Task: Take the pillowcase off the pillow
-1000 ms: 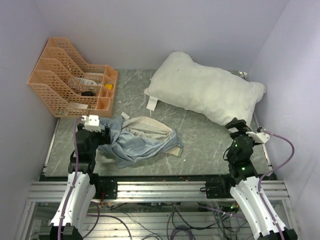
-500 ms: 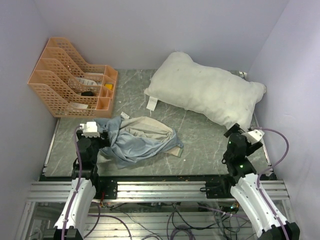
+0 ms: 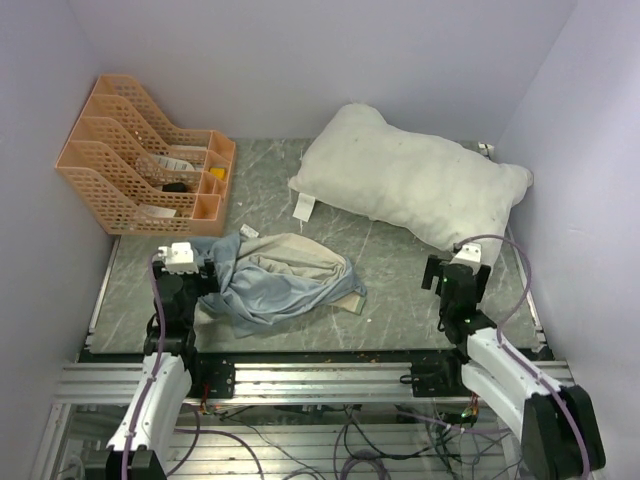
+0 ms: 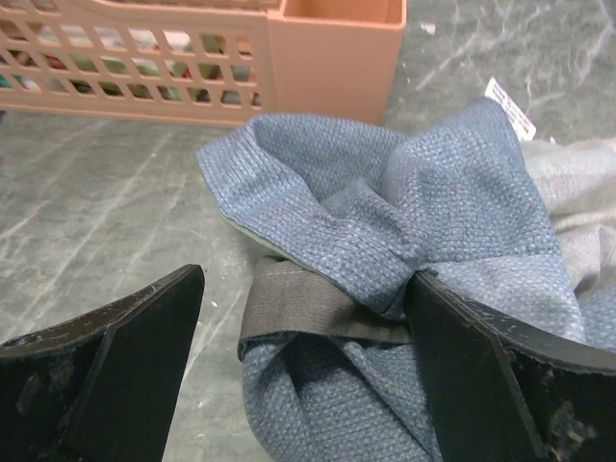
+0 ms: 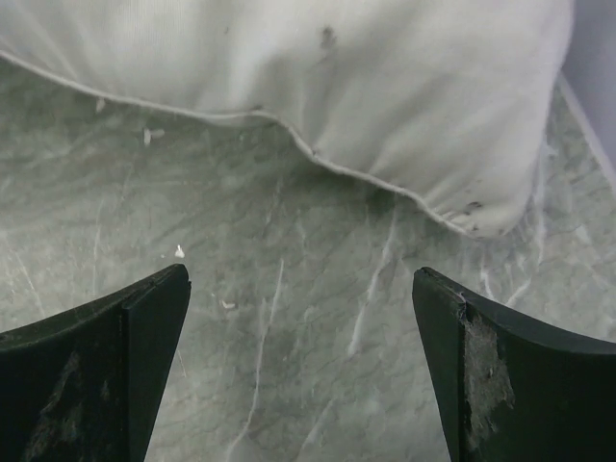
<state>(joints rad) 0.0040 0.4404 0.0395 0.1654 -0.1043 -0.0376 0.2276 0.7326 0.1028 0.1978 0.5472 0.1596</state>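
The pillowcase (image 3: pixel 280 280) lies crumpled on the table at the near left, blue-grey with cream-tan and olive parts, fully off the pillow. The off-white pillow (image 3: pixel 410 185) lies bare at the back right, its small white tag (image 3: pixel 304 207) at the left edge. My left gripper (image 3: pixel 205 275) is open at the pillowcase's left edge; in the left wrist view the blue cloth (image 4: pixel 404 241) bunches between the open fingers (image 4: pixel 125 356), touching the right one. My right gripper (image 3: pixel 448 272) is open and empty over bare table, just short of the pillow's near corner (image 5: pixel 385 87).
An orange file rack (image 3: pixel 140 160) with papers stands at the back left, and also shows in the left wrist view (image 4: pixel 192 58). Purple walls close in the back and both sides. The grey marble tabletop (image 3: pixel 400 290) runs between pillowcase and right arm.
My right arm has drawn back from the pillow's near corner and swung left over bare table. The left arm has pulled back slightly. Pillow and pillowcase lie unmoved.
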